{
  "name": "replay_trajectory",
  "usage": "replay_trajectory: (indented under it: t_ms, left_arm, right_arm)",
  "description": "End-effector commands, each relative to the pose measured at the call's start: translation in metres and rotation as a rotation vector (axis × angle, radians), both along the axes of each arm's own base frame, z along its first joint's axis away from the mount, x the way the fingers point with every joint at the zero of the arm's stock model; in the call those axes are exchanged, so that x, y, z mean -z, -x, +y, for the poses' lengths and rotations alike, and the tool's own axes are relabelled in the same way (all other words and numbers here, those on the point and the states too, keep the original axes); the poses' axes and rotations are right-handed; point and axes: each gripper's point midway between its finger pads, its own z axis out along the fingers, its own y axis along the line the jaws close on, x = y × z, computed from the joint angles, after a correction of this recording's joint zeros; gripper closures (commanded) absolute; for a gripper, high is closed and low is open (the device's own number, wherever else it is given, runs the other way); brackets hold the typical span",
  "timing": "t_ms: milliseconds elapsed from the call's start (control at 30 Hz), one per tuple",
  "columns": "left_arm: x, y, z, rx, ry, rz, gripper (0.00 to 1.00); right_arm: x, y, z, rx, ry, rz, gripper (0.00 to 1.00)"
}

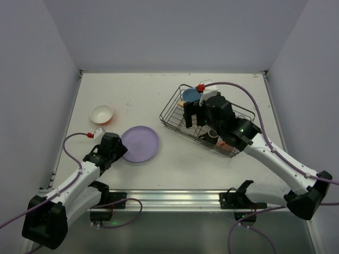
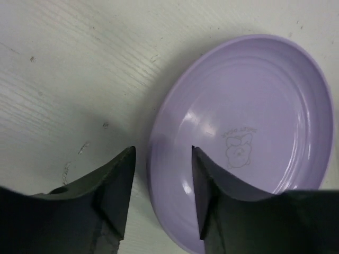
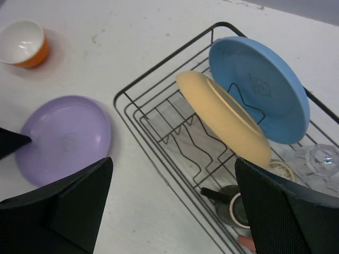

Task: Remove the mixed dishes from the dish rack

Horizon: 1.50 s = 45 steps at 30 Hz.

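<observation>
— How is the light?
— Bright and even, falling softly from above. The white bench (image 1: 132, 90) looks pale, almost washed out, and the shadows on it are faint and soft-edged.
— Is anything blurred?
— Yes. In the left wrist view my left pincer (image 2: 161, 161) is a dark, soft-focus shape. It shades the bench beside the lilac plate (image 2: 249, 132), which carries glossy white glints. My right pincer (image 3: 174, 166) is black and blurred in the lower corners, and the clear glass (image 3: 318, 159) glares.

White scuffed table (image 1: 132, 90); grey walls (image 1: 175, 32).
</observation>
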Motion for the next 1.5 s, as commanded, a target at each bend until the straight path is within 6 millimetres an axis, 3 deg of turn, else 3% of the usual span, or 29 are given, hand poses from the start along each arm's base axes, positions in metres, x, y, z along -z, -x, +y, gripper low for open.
replay_trajectory:
  t_ms: [0, 33, 67, 133, 233, 400, 600, 667, 867, 1100, 1300, 1467]
  left_arm:
    - [-0.017, -0.012, 0.011, -0.060, -0.025, -0.080, 0.46]
    - [-0.020, -0.012, 0.013, -0.063, -0.036, -0.083, 0.28]
    - [-0.023, -0.008, 0.017, -0.073, -0.051, -0.074, 0.21]
    - [-0.033, -0.010, 0.021, -0.087, -0.067, -0.097, 0.09]
    - [-0.052, -0.008, 0.021, -0.075, -0.058, -0.132, 0.01]
    - [-0.107, -0.008, 0.014, 0.004, -0.037, -0.251, 0.00]
    - [-0.172, -0.003, 0.023, 0.058, -0.108, -0.379, 0.00]
    - [-0.182, -0.003, 0.023, 0.104, -0.145, -0.391, 0.00]
    - [-0.222, -0.008, -0.004, 0.321, -0.163, -0.475, 0.00]
    - [-0.222, -0.010, 0.007, 0.326, -0.256, -0.465, 0.00]
    - [-0.218, -0.011, 0.003, 0.348, -0.248, -0.471, 0.00]
    - [-0.215, -0.012, 0.001, 0.359, -0.244, -0.471, 0.00]
  right_arm:
    - [0.007, -0.024, -0.010, -0.007, 0.241, -0.051, 0.01]
    - [0.010, -0.030, -0.012, 0.004, 0.267, -0.050, 0.01]
    - [0.003, -0.035, -0.013, 0.015, 0.276, -0.054, 0.01]
    - [0.011, -0.047, -0.013, 0.017, 0.325, -0.034, 0.02]
    - [0.012, -0.060, -0.014, 0.002, 0.433, -0.060, 0.05]
    - [0.029, -0.068, -0.019, -0.041, 0.596, -0.061, 0.07]
    - [0.052, -0.068, -0.019, -0.107, 0.683, -0.080, 0.10]
    - [0.058, -0.072, -0.020, -0.112, 0.718, -0.092, 0.14]
    - [0.073, -0.087, -0.018, -0.108, 0.800, -0.100, 0.22]
    - [0.091, -0.106, -0.014, -0.064, 0.869, -0.103, 0.39]
    - [0.088, -0.114, -0.021, -0.007, 0.918, -0.105, 0.52]
    - [0.082, -0.115, -0.022, -0.006, 0.926, -0.122, 0.58]
